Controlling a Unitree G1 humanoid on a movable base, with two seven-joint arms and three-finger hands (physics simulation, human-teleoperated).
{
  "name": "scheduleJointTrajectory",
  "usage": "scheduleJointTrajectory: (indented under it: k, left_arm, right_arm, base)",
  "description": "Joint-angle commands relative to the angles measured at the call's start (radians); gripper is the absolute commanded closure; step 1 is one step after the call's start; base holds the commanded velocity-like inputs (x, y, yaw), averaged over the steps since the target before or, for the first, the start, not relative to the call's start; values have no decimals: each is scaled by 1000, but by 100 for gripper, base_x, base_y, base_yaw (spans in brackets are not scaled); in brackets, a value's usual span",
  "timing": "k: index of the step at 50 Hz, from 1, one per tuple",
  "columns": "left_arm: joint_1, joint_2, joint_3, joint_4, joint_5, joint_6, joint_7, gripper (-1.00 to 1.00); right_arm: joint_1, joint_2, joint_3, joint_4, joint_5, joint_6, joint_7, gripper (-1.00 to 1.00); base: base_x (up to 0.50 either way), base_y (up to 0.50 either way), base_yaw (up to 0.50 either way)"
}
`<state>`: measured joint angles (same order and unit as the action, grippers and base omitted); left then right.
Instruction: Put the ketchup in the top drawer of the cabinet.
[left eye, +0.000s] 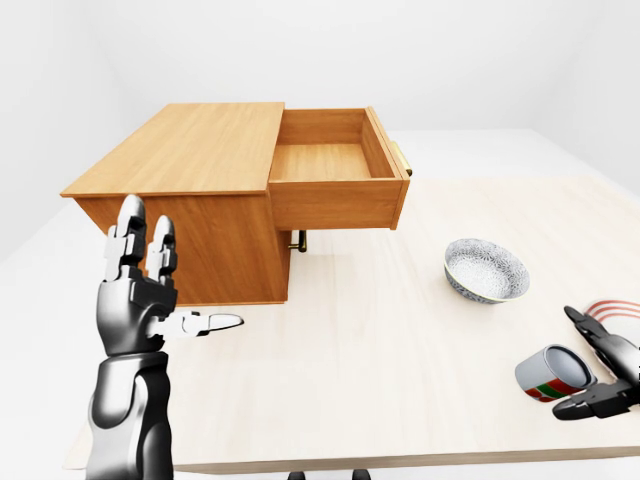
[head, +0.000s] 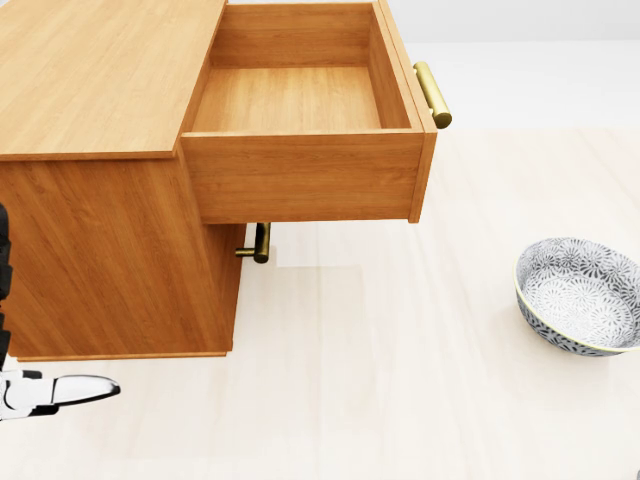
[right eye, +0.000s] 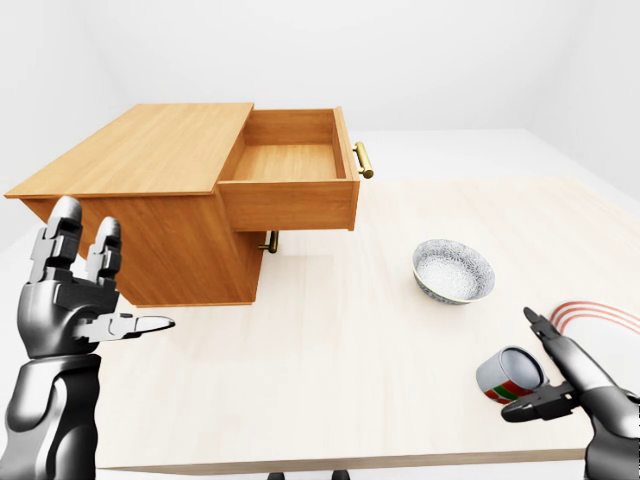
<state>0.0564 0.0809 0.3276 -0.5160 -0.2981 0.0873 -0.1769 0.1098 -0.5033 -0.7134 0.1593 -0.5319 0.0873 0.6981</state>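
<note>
The ketchup (left eye: 552, 374), a grey container with a red and green label, lies on its side on the table at the lower right; it also shows in the right-eye view (right eye: 508, 376). My right hand (left eye: 590, 375) stands around it with fingers spread, one above and the thumb below. The wooden cabinet (left eye: 180, 150) stands at the upper left. Its top drawer (left eye: 335, 205) is pulled out and empty, with a brass handle (head: 432, 94). My left hand (left eye: 175, 270) is raised and open in front of the cabinet, holding nothing.
A patterned bowl (left eye: 486, 270) sits on the light wooden table (left eye: 380, 360) between cabinet and ketchup. A red-striped plate edge (left eye: 615, 308) shows at the right. The lower drawer's brass handle (head: 260, 243) sticks out under the open drawer.
</note>
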Motion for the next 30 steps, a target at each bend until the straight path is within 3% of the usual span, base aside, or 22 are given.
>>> scheduleJointTrajectory:
  k: [1,14,15,16,30]
  left_arm:
    - [1,0,-5,21,4,0,-2,-100]
    - [1,-1,-11,29,7,0,-1,-100]
    - [1,-2,-13,31,9,0,-1,-100]
    - [2,-3,-15,32,10,0,-1,-100]
    - [11,-7,-22,30,17,0,-3,-100]
  right_arm:
    - [5,3,18,31,8,0,0,-100]
    - [31,0,16,90,17,0,0,-100]
    - [34,1,14,93,20,0,0,15]
    - [35,2,10,96,23,0,0,100]
    - [59,25,-20,21,-1,0,0,100]
  base:
    - [0,0,0]
    - [0,0,0]
    - [0,0,0]
    - [0,0,0]
    - [0,0,0]
